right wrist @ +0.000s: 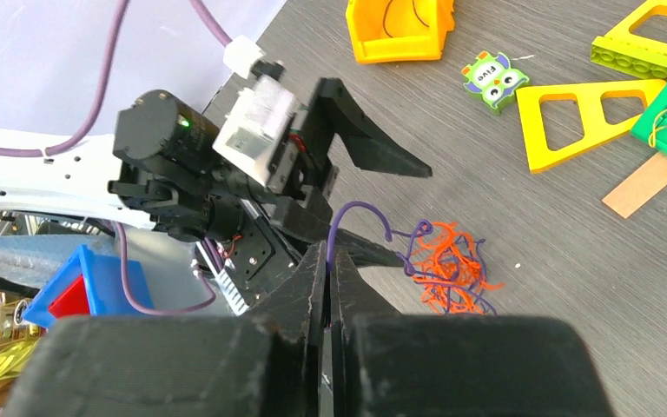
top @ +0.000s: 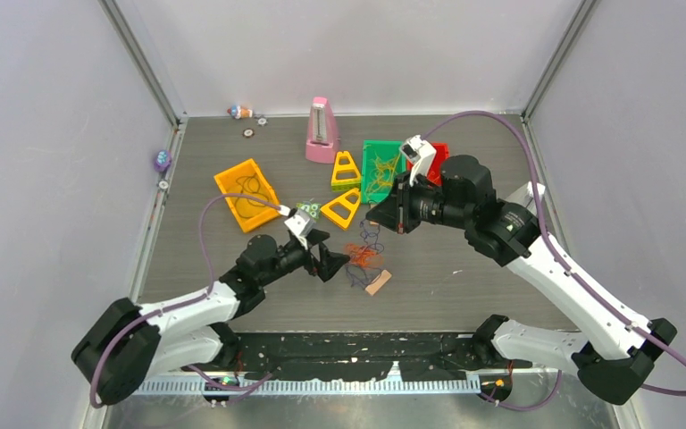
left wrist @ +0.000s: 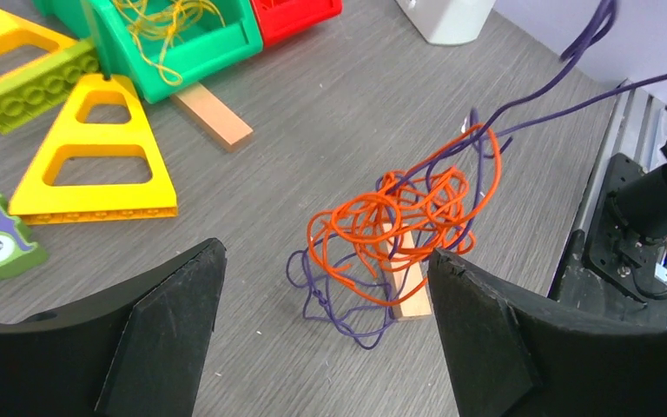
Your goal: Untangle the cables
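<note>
Top view, cables: a small tangle of thin orange-red and dark purple cables [top: 363,257] lies on the grey wood-grain table [top: 464,286] between the two arms, against a small pale wooden block [top: 378,283].
Top view, bins: more thin yellow cables [top: 382,174] sit heaped in a green plastic bin [top: 366,156] at the back, well apart from the tangle.
Top view, arms: the left gripper [top: 332,255] is just beside the tangle's left edge. The right gripper [top: 377,216] hangs above and behind it.
Left wrist view, jaws: black and spread wide, one on either side of the tangle, gripping nothing.
Left wrist view, cables: orange-red loops are knotted over the block and purple loops spill out low on the near side. One purple strand [left wrist: 573,54] rises off the heap towards the upper right.
Right wrist view, jaws: closed tight on that purple strand, which arches out from the tips and runs down into the tangle.
Handling: the cords look feather-light, limp and a little springy. A pull on one would likely drag the whole heap along, perhaps the block too, rather than free a single cord.
Where to take hold: probably the dense orange-red knot in the middle, pinned by the left jaws while the raised purple strand is drawn away. A single thin cord could slip from the broad pads.
</note>
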`<action>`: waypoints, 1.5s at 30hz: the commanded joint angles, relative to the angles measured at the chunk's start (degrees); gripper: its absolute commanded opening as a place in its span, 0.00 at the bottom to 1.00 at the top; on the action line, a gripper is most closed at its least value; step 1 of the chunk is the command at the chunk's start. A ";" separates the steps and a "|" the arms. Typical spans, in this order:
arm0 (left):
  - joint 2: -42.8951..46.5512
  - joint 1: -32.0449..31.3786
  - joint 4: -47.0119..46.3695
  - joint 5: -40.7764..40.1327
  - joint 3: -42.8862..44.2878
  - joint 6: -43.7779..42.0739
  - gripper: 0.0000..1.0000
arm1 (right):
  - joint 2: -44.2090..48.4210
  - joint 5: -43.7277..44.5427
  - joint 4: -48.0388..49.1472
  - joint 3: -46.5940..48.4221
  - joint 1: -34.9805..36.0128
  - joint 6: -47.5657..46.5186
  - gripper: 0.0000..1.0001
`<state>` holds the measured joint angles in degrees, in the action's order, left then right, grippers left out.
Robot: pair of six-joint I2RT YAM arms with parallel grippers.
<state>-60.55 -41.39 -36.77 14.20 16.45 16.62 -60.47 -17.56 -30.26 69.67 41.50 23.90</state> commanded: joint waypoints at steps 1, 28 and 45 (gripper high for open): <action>-7.73 -2.51 -10.54 -1.77 0.71 -0.80 0.88 | -1.01 -1.81 3.35 3.12 -0.10 -0.51 0.05; -13.87 -5.21 25.11 -22.87 17.11 -4.59 0.00 | 5.98 31.59 0.33 18.35 -0.19 -7.15 0.05; -2.73 -5.72 -3.71 -3.63 4.46 -7.09 0.68 | 3.38 19.45 -2.66 13.82 -0.72 -7.57 0.05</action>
<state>-64.18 -46.54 -25.19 -0.38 22.15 10.35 -55.09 10.50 -34.13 79.37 40.91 17.15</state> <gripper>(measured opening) 0.648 0.071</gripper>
